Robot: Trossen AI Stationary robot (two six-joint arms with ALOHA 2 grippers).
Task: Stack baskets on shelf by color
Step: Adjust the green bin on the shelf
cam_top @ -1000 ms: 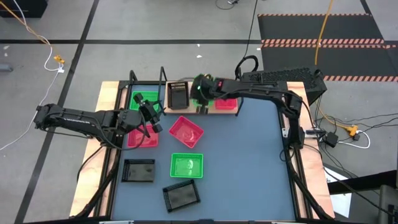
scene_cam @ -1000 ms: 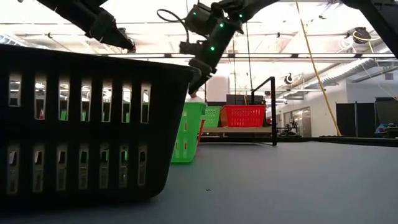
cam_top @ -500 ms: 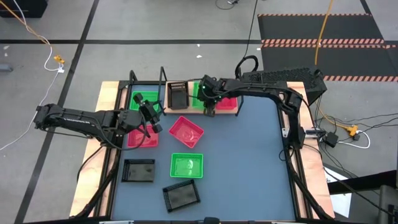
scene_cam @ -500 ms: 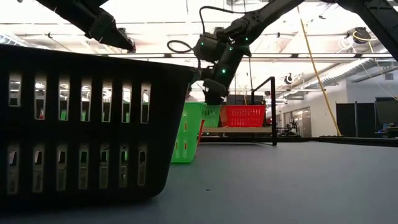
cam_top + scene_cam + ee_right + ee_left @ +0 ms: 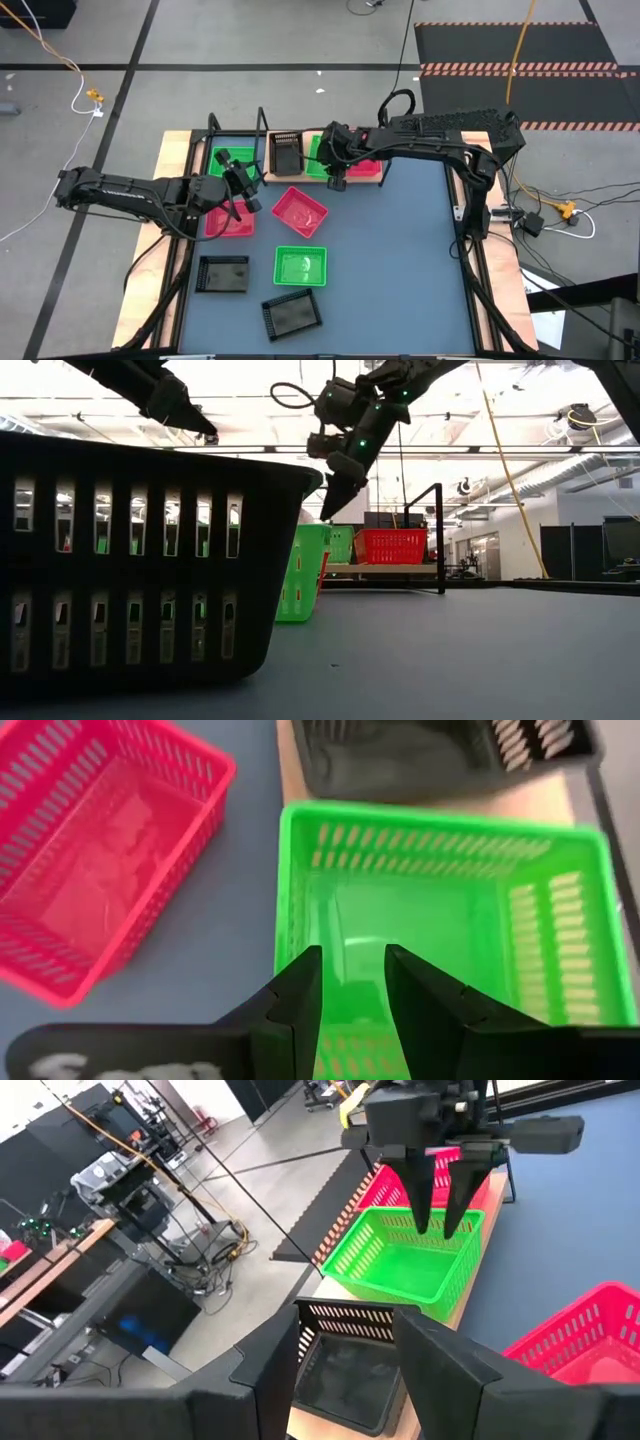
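My left gripper (image 5: pixel 243 190) hangs partly open and empty at about 9 o'clock on the table, above a pink basket (image 5: pixel 229 222). On the shelf (image 5: pixel 283 177) at 12 o'clock sit black, green and pink baskets. My right gripper (image 5: pixel 337 183) has just come back over the middle green basket (image 5: pixel 440 925), fingers partly open, holding nothing. That basket looks put down, but not on its color pile yet

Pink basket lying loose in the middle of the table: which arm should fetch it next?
Probably the right. Its pincer hangs open and empty at the shelf edge, close beside the pink basket. The left pincer, also open, sits a little farther off, over another pink basket.
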